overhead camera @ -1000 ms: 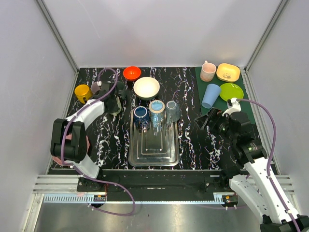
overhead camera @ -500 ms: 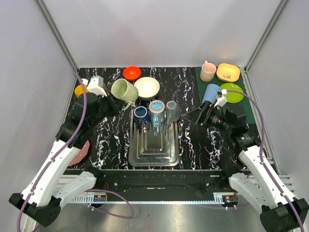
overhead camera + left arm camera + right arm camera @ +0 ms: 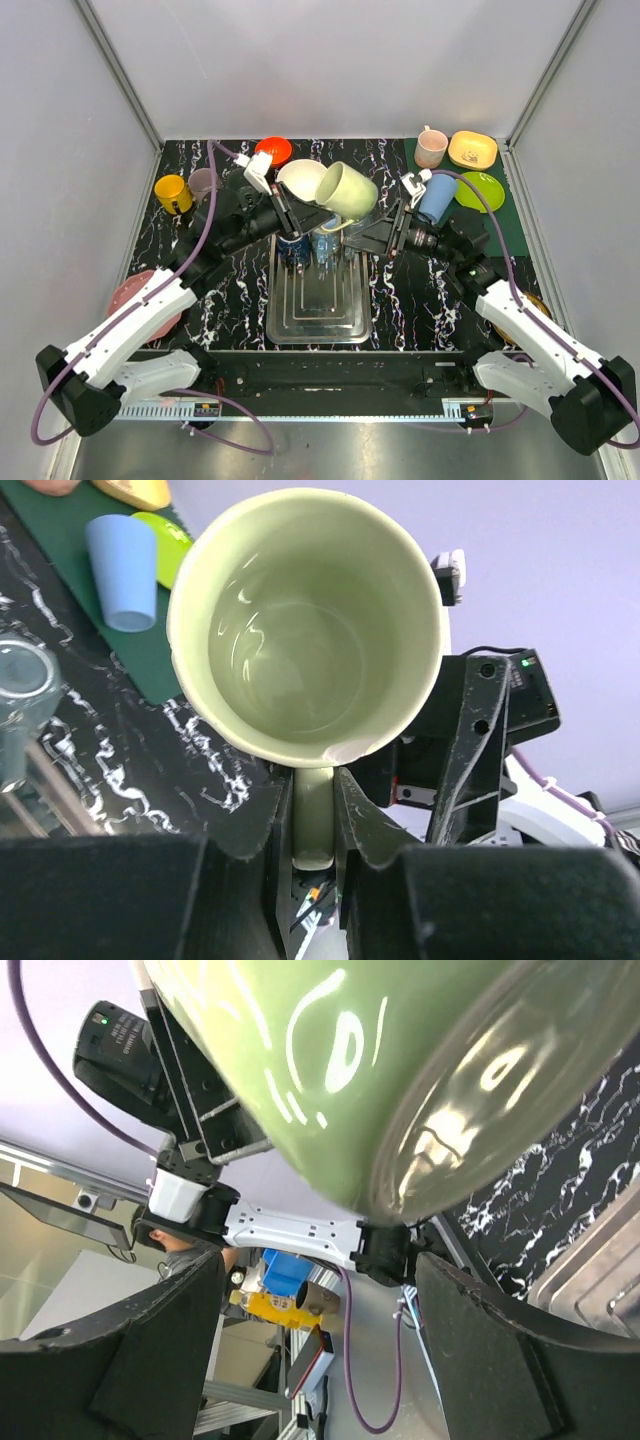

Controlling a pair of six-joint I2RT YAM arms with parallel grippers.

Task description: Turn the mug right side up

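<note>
A pale green mug hangs tilted in the air above the far end of the metal tray. My left gripper is shut on its handle. In the left wrist view the mug's open mouth faces the camera. My right gripper is open just right of the mug. In the right wrist view the mug's glossy base end fills the top, and my right gripper has its jaws spread wide below it. I cannot tell whether they touch the mug.
A dark blue mug, a light blue cup and a grey cup stand at the tray's far end. A white bowl, orange bowl, yellow mug, blue cup, pink mug and green plate are behind.
My left arm has carried the green mug right, from the back left to above the tray's far end. My right gripper has moved left up to the mug.
</note>
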